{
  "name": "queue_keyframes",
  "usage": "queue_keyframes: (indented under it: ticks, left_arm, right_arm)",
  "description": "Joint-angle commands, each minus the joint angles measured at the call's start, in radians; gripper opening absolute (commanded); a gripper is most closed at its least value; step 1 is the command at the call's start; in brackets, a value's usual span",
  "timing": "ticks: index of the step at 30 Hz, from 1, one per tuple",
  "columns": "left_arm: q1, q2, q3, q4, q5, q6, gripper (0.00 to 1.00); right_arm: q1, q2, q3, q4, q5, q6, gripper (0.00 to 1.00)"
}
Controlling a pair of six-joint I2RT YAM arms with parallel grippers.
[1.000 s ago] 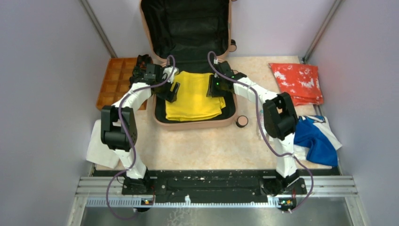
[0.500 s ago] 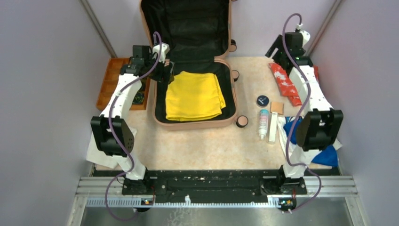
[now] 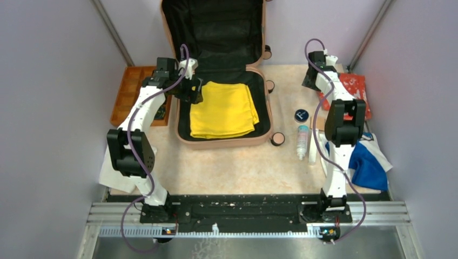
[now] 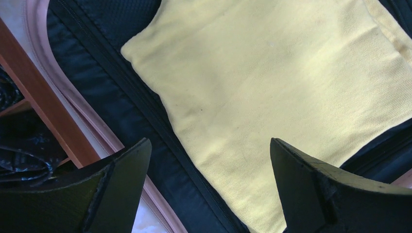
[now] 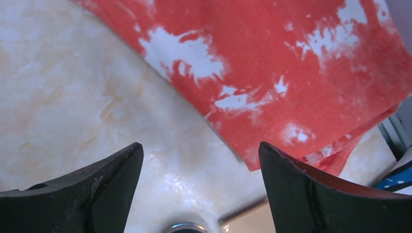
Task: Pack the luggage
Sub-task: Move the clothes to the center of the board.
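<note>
The two arms are bolted at 7 and 5 o'clock on the near edge of the beige marbled desk point(image 3: 232, 167). A crumpled white cloth point(image 3: 110, 172) lies beside the left arm at 8 o'clock. A blue-and-white cloth point(image 3: 370, 164) lies beside the right arm at 4 o'clock.

The left arm climbs to a black elbow near 8 o'clock. Its white forearm then slants far and inward towards 11 o'clock with the wrist bent down. The left claw point(image 3: 193, 93) hangs over the left rim of the small peach-pink hard-shell suitcase point(image 3: 227, 143). In the wrist view this claw point(image 4: 210, 145) is spread wide with nothing between its fingers. Below it are a folded yellow cloth point(image 4: 272, 73), black lining and the pink rim.

The right arm stands steeper, with its elbow at 3 o'clock and its forearm reaching far to 1 o'clock. The right claw point(image 3: 311, 81) points down at the left edge of a red cloth with white blotches point(image 3: 354, 86). In its wrist view the claw point(image 5: 200, 145) gapes empty over bare desk and that cloth.

The suitcase lies open from the desk's centre towards 12 o'clock, with its lid upright at the back and the yellow cloth flat in the lower shell. An orange compartmented tray point(image 3: 127, 91) sits just beside it at 10 o'clock.
</note>
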Motion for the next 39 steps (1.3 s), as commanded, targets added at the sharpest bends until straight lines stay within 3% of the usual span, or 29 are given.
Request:
queue_keyframes:
  ticks: [1,9,17,19,23,26,39]
  left_arm:
    - [-0.005,-0.033,-0.022,0.028,0.023,-0.003,0.99]
    - [-0.005,-0.04,-0.021,0.028,0.024,0.003,0.98]
    - [-0.005,-0.045,-0.011,0.027,0.015,0.001,0.98]
    - [-0.005,-0.043,-0.01,0.029,0.01,0.0,0.98]
    - [-0.005,-0.037,-0.006,0.029,0.005,-0.004,0.98]
    - [-0.005,-0.027,0.009,0.025,0.008,-0.007,0.98]
    - [-0.005,-0.025,0.027,0.015,0.001,-0.011,0.99]
  right_arm:
    - [-0.045,0.038,0.09,-0.012,0.05,0.002,0.89]
    - [-0.106,0.155,0.145,-0.05,0.07,0.0,0.87]
    - [-0.16,0.227,0.167,-0.063,-0.104,0.057,0.81]
    - [-0.182,0.236,0.149,-0.054,-0.18,0.083,0.72]
    - [-0.195,0.238,0.094,-0.008,-0.322,0.099,0.38]
    - [-0.17,0.233,0.069,0.015,-0.395,0.097,0.22]
    - [-0.058,0.191,-0.1,0.14,-0.644,0.232,0.25]
